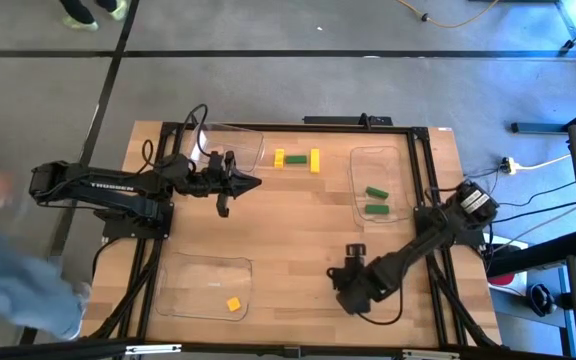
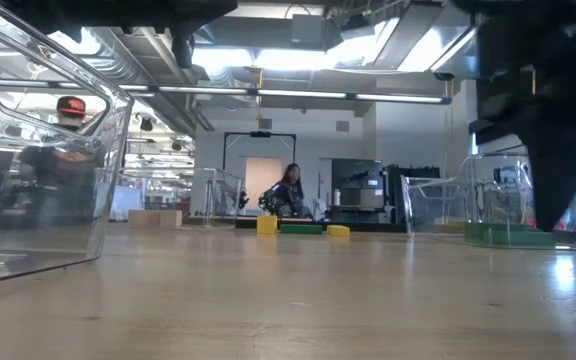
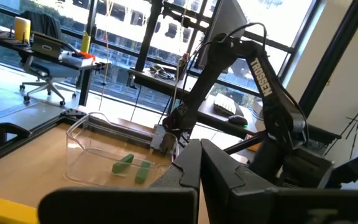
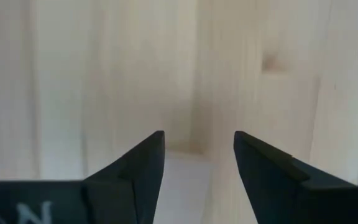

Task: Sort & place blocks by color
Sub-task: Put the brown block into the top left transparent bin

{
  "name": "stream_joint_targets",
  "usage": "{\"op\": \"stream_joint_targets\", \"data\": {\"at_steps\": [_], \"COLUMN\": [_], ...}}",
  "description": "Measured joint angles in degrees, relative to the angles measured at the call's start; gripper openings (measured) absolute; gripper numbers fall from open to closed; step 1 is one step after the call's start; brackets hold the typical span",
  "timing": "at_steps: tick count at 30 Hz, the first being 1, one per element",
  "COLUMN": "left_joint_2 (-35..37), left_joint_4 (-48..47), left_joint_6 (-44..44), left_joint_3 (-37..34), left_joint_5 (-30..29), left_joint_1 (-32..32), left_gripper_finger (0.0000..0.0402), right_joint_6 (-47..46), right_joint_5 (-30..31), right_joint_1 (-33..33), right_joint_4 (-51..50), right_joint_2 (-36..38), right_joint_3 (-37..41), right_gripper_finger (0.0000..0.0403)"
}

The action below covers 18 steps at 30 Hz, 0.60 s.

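Note:
Two yellow blocks [image 1: 280, 157] [image 1: 315, 160] with a green block [image 1: 296, 158] between them lie on the table near its far edge; the low view shows them as yellow [image 2: 267, 225], green [image 2: 302, 228] and yellow [image 2: 338, 231]. Two green blocks [image 1: 375, 201] [image 3: 132, 165] lie in the right clear tray [image 1: 356, 175]. One yellow block [image 1: 233, 305] lies in the near-left tray [image 1: 183, 270]. My left gripper [image 1: 253, 183] is shut, level, left of the row of three. My right gripper [image 1: 353, 272] [image 4: 197, 155] is open, pointing down over bare wood at the table's near middle.
An empty clear tray [image 1: 238, 140] stands at the far left, behind my left gripper. A person's blurred sleeve [image 1: 8, 260] shows off the table's left side. Bare wood lies between the trays in the table's middle.

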State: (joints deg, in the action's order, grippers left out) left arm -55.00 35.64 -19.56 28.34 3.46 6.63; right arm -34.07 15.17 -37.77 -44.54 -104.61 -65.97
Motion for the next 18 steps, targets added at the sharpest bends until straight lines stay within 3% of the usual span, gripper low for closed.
{"op": "stream_joint_targets", "data": {"at_steps": [8, 18], "left_joint_2": [0.0, 0.0], "left_joint_4": [0.0, 0.0], "left_joint_6": [0.1, 0.2], "left_joint_3": [0.0, 0.0], "left_joint_5": [0.5, 0.7], "left_joint_1": [0.0, 0.0], "left_gripper_finger": [0.0, 0.0], "right_joint_6": [9.1, 0.4], "right_joint_5": [-8.5, -10.6], "right_joint_1": [0.4, 0.1], "right_joint_4": [-1.3, 2.4], "right_joint_2": [3.1, 6.2], "right_joint_3": [-0.9, 6.5], "right_gripper_finger": [0.0196, 0.0196]}}
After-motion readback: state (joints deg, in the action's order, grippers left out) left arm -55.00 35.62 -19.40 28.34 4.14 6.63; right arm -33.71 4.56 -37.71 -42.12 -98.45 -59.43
